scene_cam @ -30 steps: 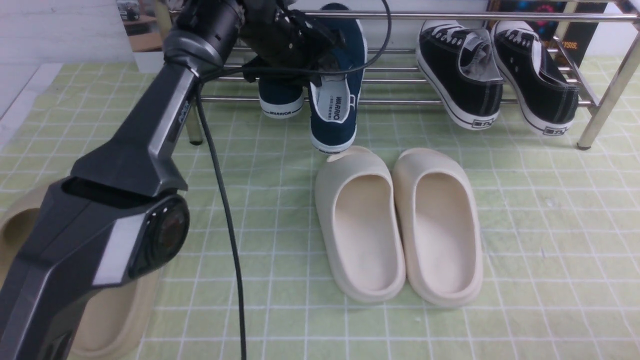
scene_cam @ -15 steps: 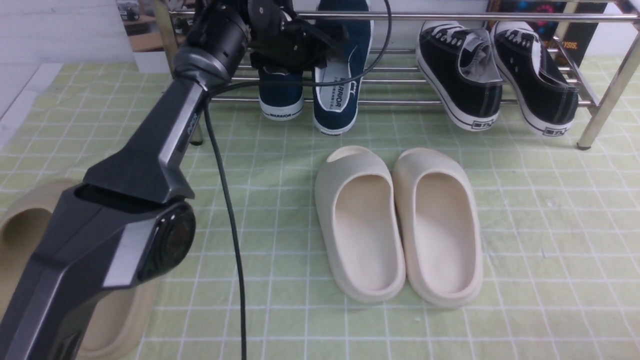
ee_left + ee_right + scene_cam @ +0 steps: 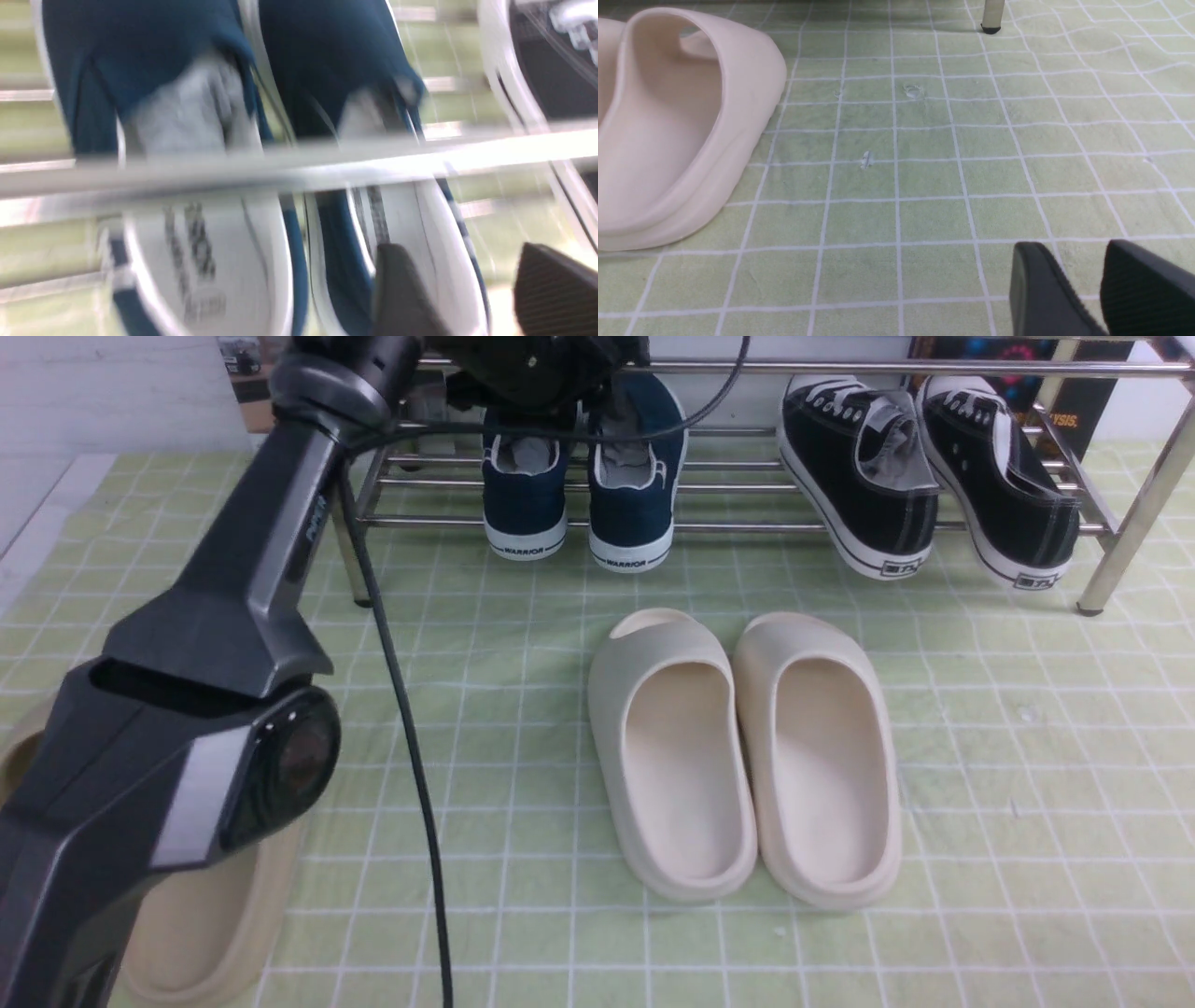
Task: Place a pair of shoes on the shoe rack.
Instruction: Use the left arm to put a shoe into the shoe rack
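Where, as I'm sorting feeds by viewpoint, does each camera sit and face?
Front: between the arms, facing forward over the mat to the shoe rack; the left arm shows.
Left wrist: on the left arm, looking down past a rail at the blue shoes; the open left end effector shows.
Right wrist: on the right arm, low over the mat, facing a cream slide and a rack leg; the right end effector shows.
Shared: front and left wrist show the blue shoes; front and right wrist, that slide.

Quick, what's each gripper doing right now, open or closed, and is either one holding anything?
Left gripper: open, holding nothing.
Right gripper: open, holding nothing.
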Robot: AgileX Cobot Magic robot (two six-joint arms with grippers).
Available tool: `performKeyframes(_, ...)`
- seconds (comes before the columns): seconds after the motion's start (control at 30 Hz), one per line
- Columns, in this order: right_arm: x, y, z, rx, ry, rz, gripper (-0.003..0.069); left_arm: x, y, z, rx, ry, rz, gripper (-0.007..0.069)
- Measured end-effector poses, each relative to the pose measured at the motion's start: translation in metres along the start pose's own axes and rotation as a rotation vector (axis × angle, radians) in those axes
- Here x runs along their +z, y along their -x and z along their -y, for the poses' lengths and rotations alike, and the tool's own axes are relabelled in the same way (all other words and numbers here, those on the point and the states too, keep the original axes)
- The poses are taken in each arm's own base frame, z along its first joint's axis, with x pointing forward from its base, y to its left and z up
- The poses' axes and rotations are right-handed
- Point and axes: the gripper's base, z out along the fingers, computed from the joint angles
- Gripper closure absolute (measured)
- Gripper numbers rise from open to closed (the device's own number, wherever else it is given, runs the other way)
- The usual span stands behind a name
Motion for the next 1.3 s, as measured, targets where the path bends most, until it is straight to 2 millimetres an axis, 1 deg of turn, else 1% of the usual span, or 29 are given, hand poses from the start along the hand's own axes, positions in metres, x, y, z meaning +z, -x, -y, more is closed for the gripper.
performKeyframes(0.03, 0.0, 0.0, 0.0, 0.0, 0.0, 0.0, 0.0419, -0.008, 0.002, 0.003, 0.005, -0.001, -0.001, 0.0326)
performKeyframes(0.1, 0.0, 0.0, 0.0, 0.0, 0.0, 0.0, 0.0419, -0.022, 0.006, 0.008, 0.01, -0.006, 0.014, 0.0416)
performKeyframes(0.17, 0.0, 0.0, 0.0, 0.0, 0.0, 0.0, 0.0419, -0.03, 0.009, 0.011, 0.007, -0.007, 0.017, 0.0507)
performKeyframes(0.2, 0.0, 0.0, 0.0, 0.0, 0.0, 0.0, 0.0419, -0.032, 0.009, 0.011, 0.007, -0.009, 0.019, 0.0517)
performKeyframes(0.23, 0.0, 0.0, 0.0, 0.0, 0.0, 0.0, 0.0419, -0.035, 0.009, 0.013, 0.003, -0.014, 0.01, 0.0589)
performKeyframes(0.27, 0.0, 0.0, 0.0, 0.0, 0.0, 0.0, 0.0419, -0.034, 0.007, 0.014, -0.001, -0.013, -0.006, 0.0634)
performKeyframes(0.4, 0.0, 0.0, 0.0, 0.0, 0.0, 0.0, 0.0419, -0.026, -0.006, 0.024, 0.0, -0.008, -0.092, 0.0638)
performKeyframes(0.5, 0.0, 0.0, 0.0, 0.0, 0.0, 0.0, 0.0419, -0.006, -0.034, 0.041, 0.035, 0.007, -0.222, 0.0638)
performKeyframes(0.53, 0.0, 0.0, 0.0, 0.0, 0.0, 0.0, 0.0419, -0.005, -0.036, 0.042, 0.037, 0.009, -0.228, 0.0638)
performKeyframes(0.57, 0.0, 0.0, 0.0, 0.0, 0.0, 0.0, 0.0419, 0.004, -0.049, 0.047, 0.057, 0.027, -0.277, 0.0638)
performKeyframes(0.63, 0.0, 0.0, 0.0, 0.0, 0.0, 0.0, 0.0419, 0.018, -0.067, 0.052, 0.086, 0.058, -0.344, 0.0638)
performKeyframes(0.67, 0.0, 0.0, 0.0, 0.0, 0.0, 0.0, 0.0419, 0.024, -0.074, 0.052, 0.097, 0.076, -0.368, 0.0638)
performKeyframes(0.77, 0.0, 0.0, 0.0, 0.0, 0.0, 0.0, 0.0419, 0.033, -0.085, 0.046, 0.117, 0.121, -0.411, 0.0638)
performKeyframes(0.9, 0.0, 0.0, 0.0, 0.0, 0.0, 0.0, 0.0419, 0.04, -0.085, 0.043, 0.129, 0.137, -0.369, 0.0638)
performKeyframes(0.93, 0.0, 0.0, 0.0, 0.0, 0.0, 0.0, 0.0419, 0.043, -0.08, 0.043, 0.139, 0.132, -0.305, 0.0638)
performKeyframes(1.13, 0.0, 0.0, 0.0, 0.0, 0.0, 0.0, 0.0419, 0.047, -0.066, 0.045, 0.162, 0.109, -0.136, 0.0638)
performKeyframes(1.23, 0.0, 0.0, 0.0, 0.0, 0.0, 0.0, 0.0419, 0.047, -0.065, 0.045, 0.165, 0.107, -0.119, 0.0638)
performKeyframes(1.3, 0.0, 0.0, 0.0, 0.0, 0.0, 0.0, 0.0419, 0.043, -0.067, 0.045, 0.159, 0.115, -0.165, 0.0638)
